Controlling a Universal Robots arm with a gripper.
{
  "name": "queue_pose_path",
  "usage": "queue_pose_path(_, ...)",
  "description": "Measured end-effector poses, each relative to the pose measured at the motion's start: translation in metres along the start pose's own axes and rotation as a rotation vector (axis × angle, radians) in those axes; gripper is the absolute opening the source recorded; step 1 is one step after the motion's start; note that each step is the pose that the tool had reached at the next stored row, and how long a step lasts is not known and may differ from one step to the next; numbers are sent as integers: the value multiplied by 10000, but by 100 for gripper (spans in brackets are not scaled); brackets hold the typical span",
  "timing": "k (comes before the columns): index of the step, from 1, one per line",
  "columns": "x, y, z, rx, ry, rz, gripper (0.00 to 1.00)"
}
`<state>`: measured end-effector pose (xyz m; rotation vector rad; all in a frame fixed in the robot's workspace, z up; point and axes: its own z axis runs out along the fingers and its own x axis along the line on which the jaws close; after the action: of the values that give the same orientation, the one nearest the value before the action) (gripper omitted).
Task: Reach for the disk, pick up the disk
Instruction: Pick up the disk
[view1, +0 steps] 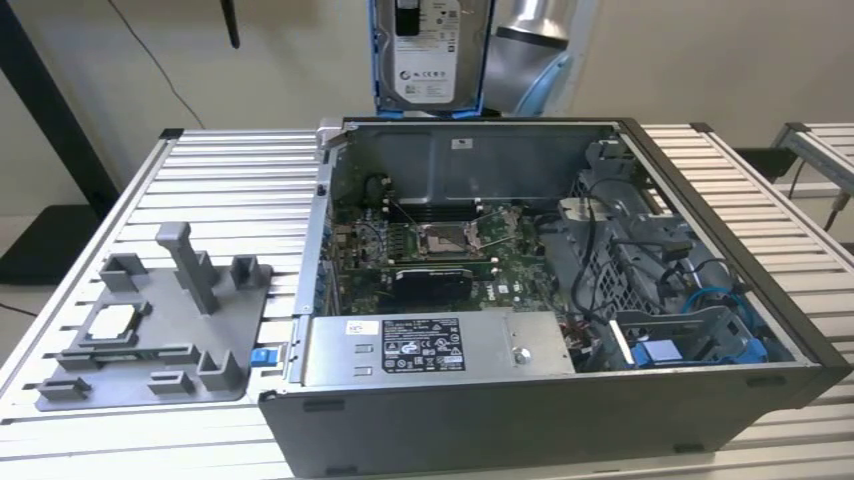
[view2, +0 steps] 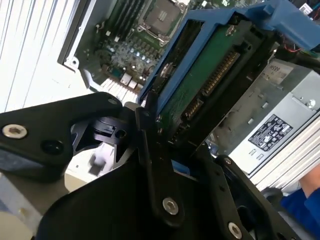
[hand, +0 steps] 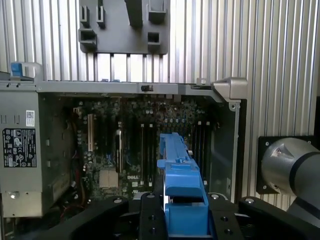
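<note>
The disk (view1: 430, 45), a silver-grey drive with a white label in a blue frame, hangs upright above the back wall of the open computer case (view1: 534, 400). In both wrist views my gripper (view2: 180, 145) is shut on it. The black fingers (view2: 150, 150) clamp the blue frame (hand: 184, 200) from both sides. The second wrist view shows the disk's green circuit board and connector (view2: 210, 75). The disk touches nothing in the case below it.
The case lies open on a slatted metal table (view1: 227, 190), showing its motherboard (view1: 441, 240), power supply (view1: 427, 345) and cables at the exterior view's right. A grey fixture plate (view1: 154, 330) with upright posts lies at the exterior view's left. The silver arm (view1: 534, 40) stands behind the case.
</note>
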<state>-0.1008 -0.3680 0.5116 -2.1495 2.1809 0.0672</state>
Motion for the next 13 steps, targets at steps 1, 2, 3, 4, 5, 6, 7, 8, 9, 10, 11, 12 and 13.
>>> queue_pose_path(1, -1, -39, 1, 0, 0, 1, 0)
queue_pose_path(2, -1, -72, 1, 0, 1, 1, 0)
queue_pose_path(3, -2, -106, 2, 0, 1, 1, 0)
queue_pose_path(4, -2, -144, 3, 0, 1, 0, 0)
queue_pose_path(5, -3, -180, 4, -1, 1, 0, 0)
queue_pose_path(6, -3, -216, 5, -1, 1, 1, 0)
queue_pose_path(7, -4, -252, 6, -1, 1, 0, 0)
queue_pose_path(8, -4, -288, 7, -1, 0, 0, 0)
queue_pose_path(9, -5, -325, 8, -1, 1, 1, 0)
queue_pose_path(10, -5, -361, 9, -1, 1, 2, 0)
queue_pose_path(11, -6, -395, 10, -1, 1, 1, 0)
queue_pose_path(12, -6, -429, 10, -1, 1, 0, 0)
queue_pose_path(13, -6, -463, 11, -1, 1, 1, 0)
